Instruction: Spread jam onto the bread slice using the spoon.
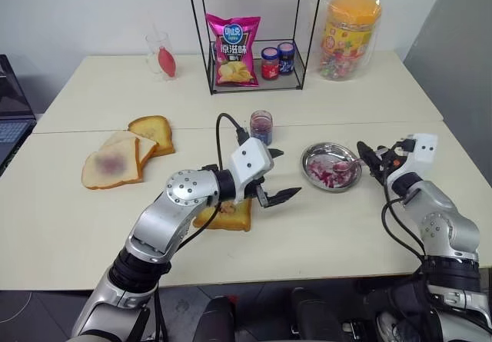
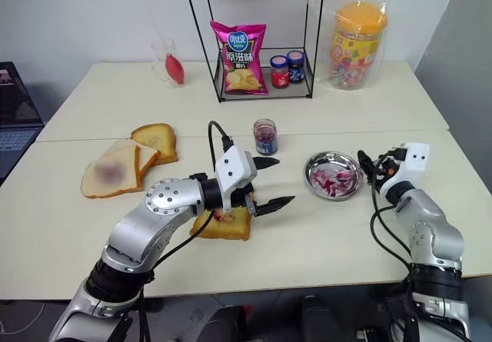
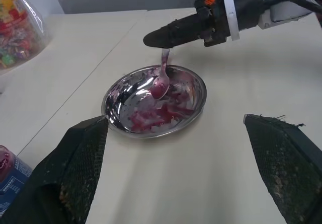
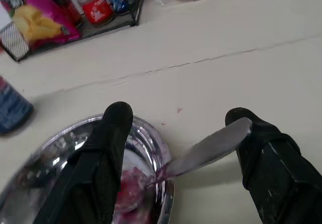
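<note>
With the right claw (image 4: 176, 121) spread, the spoon (image 4: 209, 148) merely leans on one finger and could slide off the plate (image 3: 113, 95), smearing jam (image 3: 151, 116) on the worktop (image 3: 211, 183); the left claw (image 1: 275, 174) gapes empty.

The thick golden-brown bread slice (image 1: 227, 216) lies largely hidden behind the left end effector (image 1: 274, 174) and its arm, while the round steel plate (image 4: 153, 148) is cut off by the right wrist view's edge.
</note>
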`<state>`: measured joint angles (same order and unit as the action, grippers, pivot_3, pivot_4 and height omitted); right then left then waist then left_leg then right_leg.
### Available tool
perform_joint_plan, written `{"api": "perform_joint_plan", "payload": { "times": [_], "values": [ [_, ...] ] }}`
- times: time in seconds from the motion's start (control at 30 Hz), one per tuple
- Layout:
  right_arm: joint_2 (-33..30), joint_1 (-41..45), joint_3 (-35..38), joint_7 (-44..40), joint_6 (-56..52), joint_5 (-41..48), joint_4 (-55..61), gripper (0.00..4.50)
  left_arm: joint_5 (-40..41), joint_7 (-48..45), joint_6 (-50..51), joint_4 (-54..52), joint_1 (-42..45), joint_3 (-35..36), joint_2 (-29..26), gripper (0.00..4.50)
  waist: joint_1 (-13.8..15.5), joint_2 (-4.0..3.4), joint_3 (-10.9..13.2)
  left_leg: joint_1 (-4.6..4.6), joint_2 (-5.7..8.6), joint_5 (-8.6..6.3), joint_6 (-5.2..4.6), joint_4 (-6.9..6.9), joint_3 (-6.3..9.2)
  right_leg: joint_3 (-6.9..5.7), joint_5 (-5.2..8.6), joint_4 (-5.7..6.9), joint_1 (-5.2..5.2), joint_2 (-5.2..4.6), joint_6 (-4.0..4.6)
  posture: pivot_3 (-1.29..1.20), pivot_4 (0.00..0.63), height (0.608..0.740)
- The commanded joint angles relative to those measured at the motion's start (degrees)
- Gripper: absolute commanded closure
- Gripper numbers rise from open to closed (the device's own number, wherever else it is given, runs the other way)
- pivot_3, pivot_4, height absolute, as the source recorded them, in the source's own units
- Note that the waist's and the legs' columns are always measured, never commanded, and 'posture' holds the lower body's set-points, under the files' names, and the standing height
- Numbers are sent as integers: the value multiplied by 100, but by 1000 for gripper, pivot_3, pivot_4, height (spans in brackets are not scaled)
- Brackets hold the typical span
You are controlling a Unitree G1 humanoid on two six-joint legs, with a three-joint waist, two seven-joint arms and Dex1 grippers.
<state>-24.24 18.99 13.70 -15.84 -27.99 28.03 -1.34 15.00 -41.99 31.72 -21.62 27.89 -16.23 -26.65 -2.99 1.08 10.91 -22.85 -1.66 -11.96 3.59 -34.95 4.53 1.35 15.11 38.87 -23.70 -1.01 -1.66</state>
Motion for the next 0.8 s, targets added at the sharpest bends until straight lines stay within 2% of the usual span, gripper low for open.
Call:
{"api": "perform_joint_plan", "payload": {
  "times": [0.03, 0.13, 0.33, 0.43, 0.6, 0.8],
  "values": [
    [-21, -87, -228, 59, 645, -630, 328, 1122, -47, -68, -189, -95, -25, 70, -55, 0, -1, 0, 0, 1, 0, 0, 0, 0, 0, 0, 0, 0, 0, 0, 0, 0, 150, 740],
    [-36, -166, -367, 111, 978, -1041, 309, 1122, -51, -56, -202, -120, -67, 92, -90, 0, 6, 0, 0, 2, 0, 0, 0, 0, 0, -1, 0, 1, 0, 0, 0, 0, 150, 740],
    [170, -5, -42, 601, 1270, -1270, 115, 1122, -85, 29, -231, -118, -86, 119, -70, 0, 12, 0, 0, 2, 0, 0, 1, -1, 0, 0, -1, 1, 1, -1, -1, 0, 150, 740],
    [275, 155, 205, 886, 1365, -1219, -8, 1122, -42, 3, -261, -144, -101, 190, -94, 0, 12, 0, 0, 3, 0, 0, 1, -1, 0, 0, -1, 2, 3, -1, -1, 0, 150, 740],
    [346, 213, 284, 670, 1493, -997, 317, 1122, 47, 112, -204, -160, -102, 618, -201, 0, 12, 0, 0, 4, 1, 0, 1, -2, 0, 0, -2, 2, 4, -2, -2, 0, 150, 740],
    [-84, -89, 131, -328, 1030, -420, 1439, 1122, 80, -277, -98, 138, -464, 1745, -1411, 0, -21, -1, 0, 10, -2, 0, 0, -1, 0, 0, -2, 6, 4, 0, -2, 0, 150, 740]
  ]
}}
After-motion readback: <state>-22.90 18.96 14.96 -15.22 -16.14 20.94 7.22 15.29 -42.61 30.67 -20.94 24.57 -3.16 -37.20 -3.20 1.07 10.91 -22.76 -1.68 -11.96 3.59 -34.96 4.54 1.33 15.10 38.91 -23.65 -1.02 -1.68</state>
